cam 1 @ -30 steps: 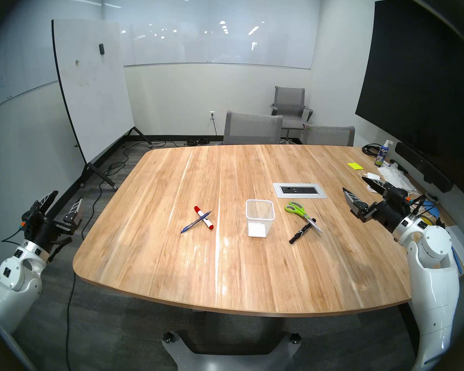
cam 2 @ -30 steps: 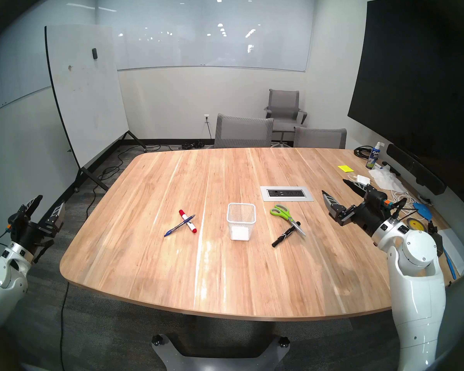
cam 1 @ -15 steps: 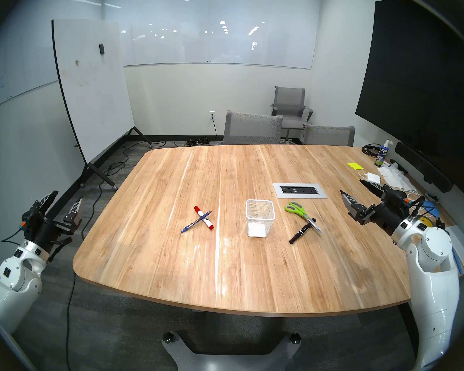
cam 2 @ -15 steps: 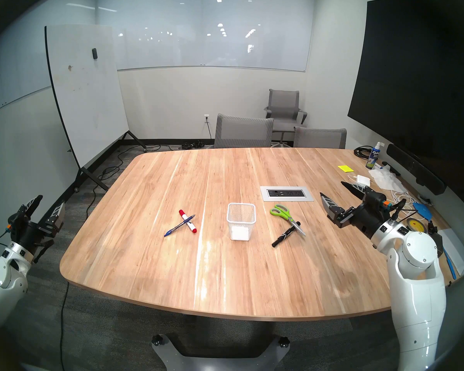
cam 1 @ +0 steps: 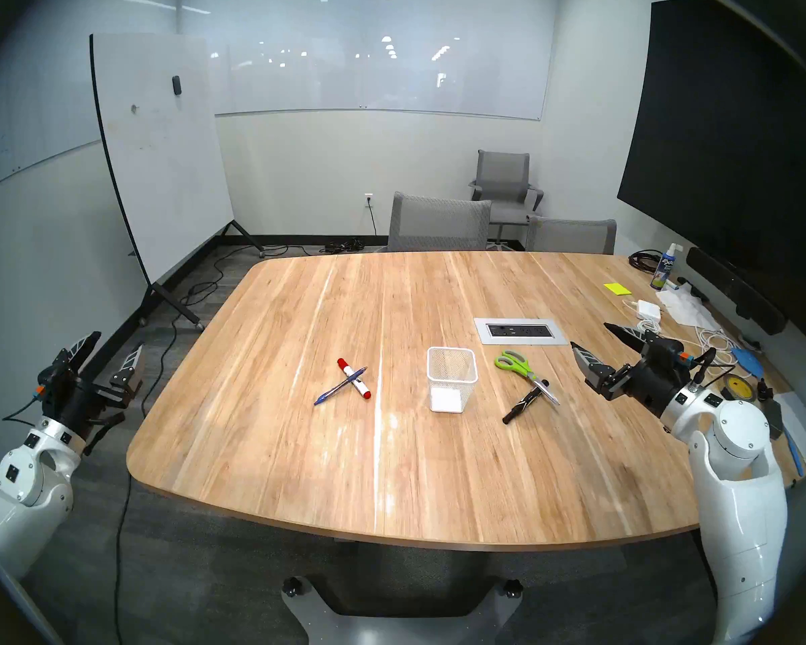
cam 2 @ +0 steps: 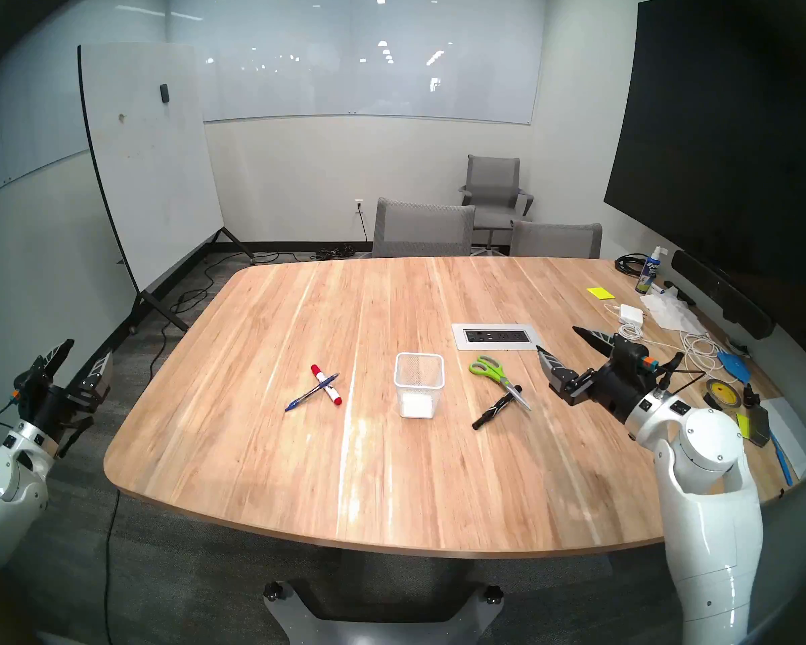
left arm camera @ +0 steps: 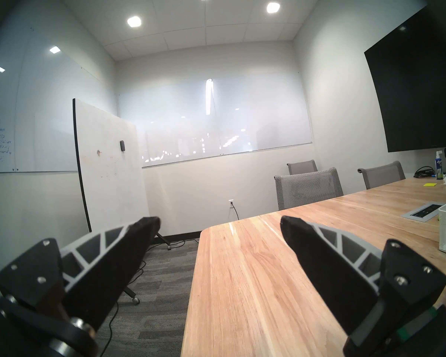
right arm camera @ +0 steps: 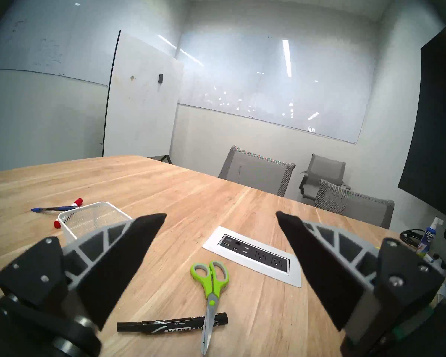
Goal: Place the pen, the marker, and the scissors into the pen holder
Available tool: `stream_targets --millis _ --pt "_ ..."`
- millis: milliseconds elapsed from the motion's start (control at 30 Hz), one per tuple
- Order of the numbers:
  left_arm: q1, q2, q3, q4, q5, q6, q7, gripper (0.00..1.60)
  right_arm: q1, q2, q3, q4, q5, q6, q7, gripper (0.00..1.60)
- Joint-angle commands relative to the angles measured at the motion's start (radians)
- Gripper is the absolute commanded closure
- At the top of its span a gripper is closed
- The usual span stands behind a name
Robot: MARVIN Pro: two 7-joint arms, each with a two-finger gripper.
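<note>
A white mesh pen holder (cam 1: 452, 379) stands mid-table. Left of it, a blue pen (cam 1: 331, 392) lies across a white marker with red ends (cam 1: 363, 389). On its right, green-handled scissors (cam 1: 521, 369) lie with their blades over a black marker (cam 1: 520, 406). My right gripper (cam 1: 589, 335) hovers open and empty just right of the scissors. In the right wrist view, the scissors (right arm camera: 213, 284) and black marker (right arm camera: 165, 326) lie between and below its fingers. My left gripper (cam 1: 117, 341) is open and empty, off the table's left edge.
A power outlet plate (cam 1: 521, 331) is set into the table behind the scissors. Cables, a charger (cam 1: 648, 310), a spray bottle (cam 1: 665, 267), sticky notes (cam 1: 616, 288) and a tape roll (cam 1: 736, 388) crowd the right edge. Grey chairs (cam 1: 438, 223) stand at the far side.
My right arm has swung left and slightly down over the table, bringing its open gripper closer to the scissors. The left arm and all the objects stayed put.
</note>
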Motion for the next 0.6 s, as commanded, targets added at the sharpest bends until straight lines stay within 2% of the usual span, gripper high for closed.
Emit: stream_targets --millis 0,567 --pt "0.001 0.0 -0.013 -0.004 -0.001 -0.001 0.0 0.0 0.04 0.003 -0.018 0.013 -0.01 -0.006 -0.01 0.0" --pt "0.001 0.0 -0.013 -0.004 -0.001 -0.001 0.0 0.0 0.099 0.01 -0.084 0.077 -0.046 0.045 -0.021 0.0"
